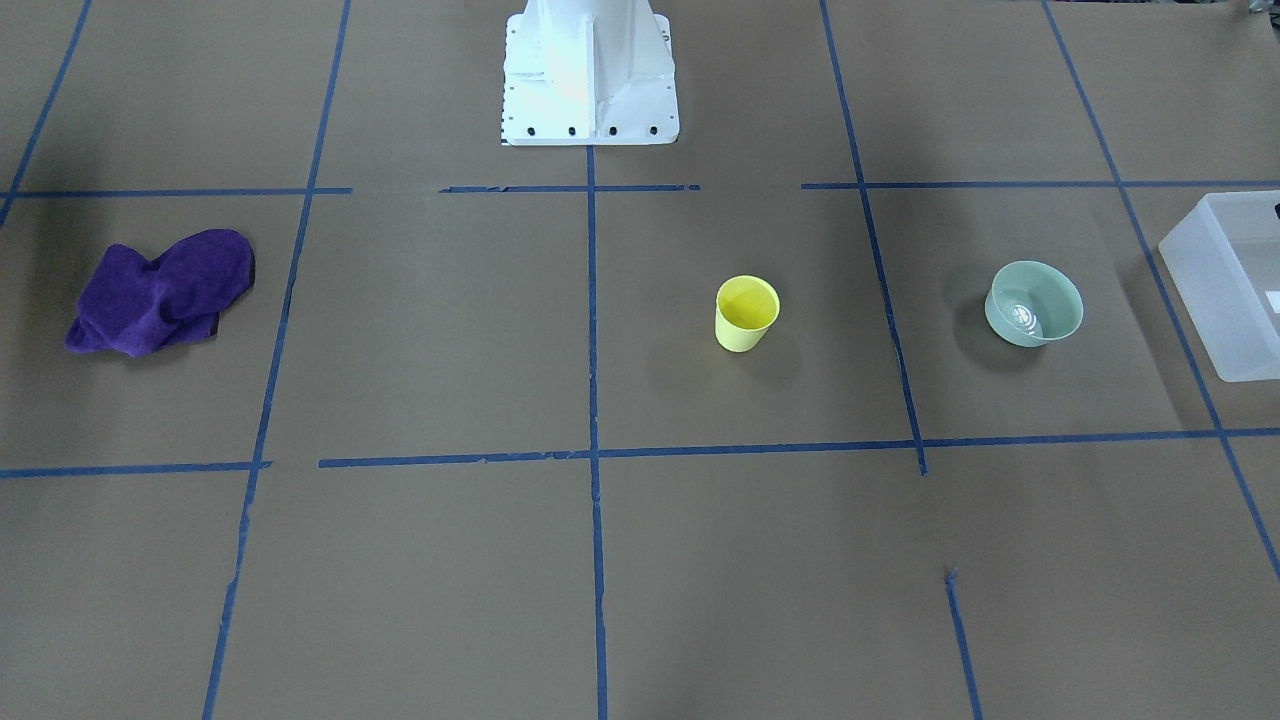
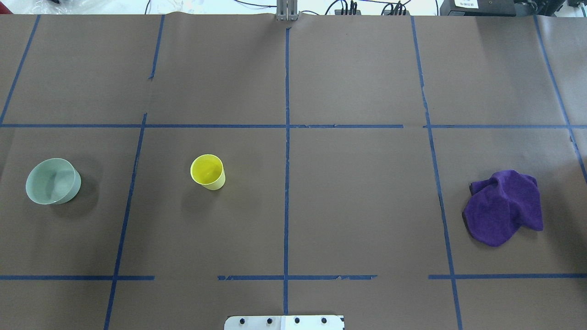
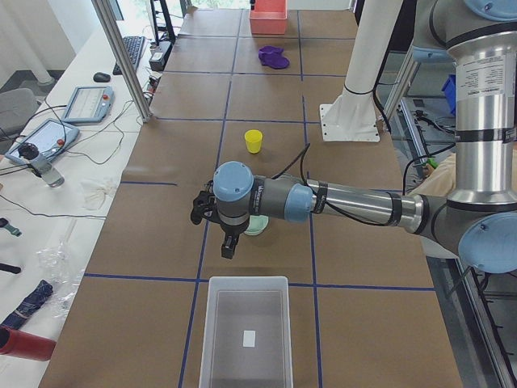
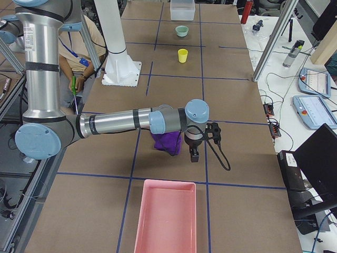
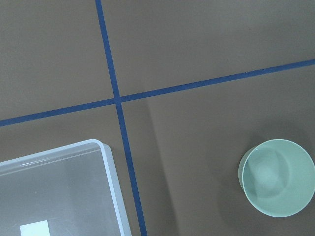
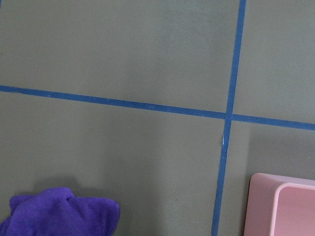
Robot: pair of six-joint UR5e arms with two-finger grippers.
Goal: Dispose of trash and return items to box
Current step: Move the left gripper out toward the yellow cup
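"What's on the table (image 2: 357,206), then?"

"The frosted box (image 3: 246,339) sits at the robot's left end. The purple cloth (image 2: 504,206) lies far off on the right side. The mint-green bowl (image 2: 52,180) stands near the box, and the yellow cup (image 2: 207,171) stands closer to the middle. Both are upright on the table."

"And the arms?"

"The left end effector (image 3: 229,249) hangs by the bowl, the right end effector (image 4: 194,155) by the cloth. I cannot tell how far either is open."

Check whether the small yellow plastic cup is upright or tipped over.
Upright: the small yellow plastic cup stands on its narrow base, open rim facing up, with nothing visible inside.
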